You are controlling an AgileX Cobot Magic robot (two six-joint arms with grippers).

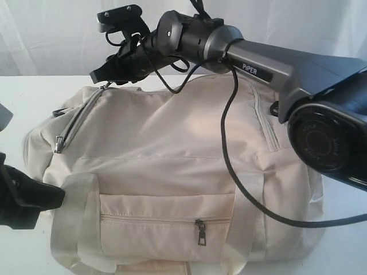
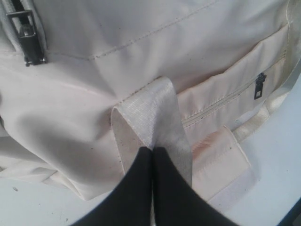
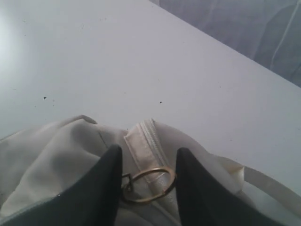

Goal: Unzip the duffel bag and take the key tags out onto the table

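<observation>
The cream duffel bag lies on the white table, its top zipper partly open. My left gripper is at the bag's front left, shut on a loop of the pale webbing strap; the black tips meet on it. My right gripper reaches across to the bag's far left end. There its jaws bracket the brass ring of the zipper pull, and the ring touches both fingers. The key tags are hidden.
The right arm's black cable hangs across the bag's top and right side. A front pocket zipper pull and a side zipper pull are shut. Bare table lies beyond the bag's end; a pale curtain hangs behind.
</observation>
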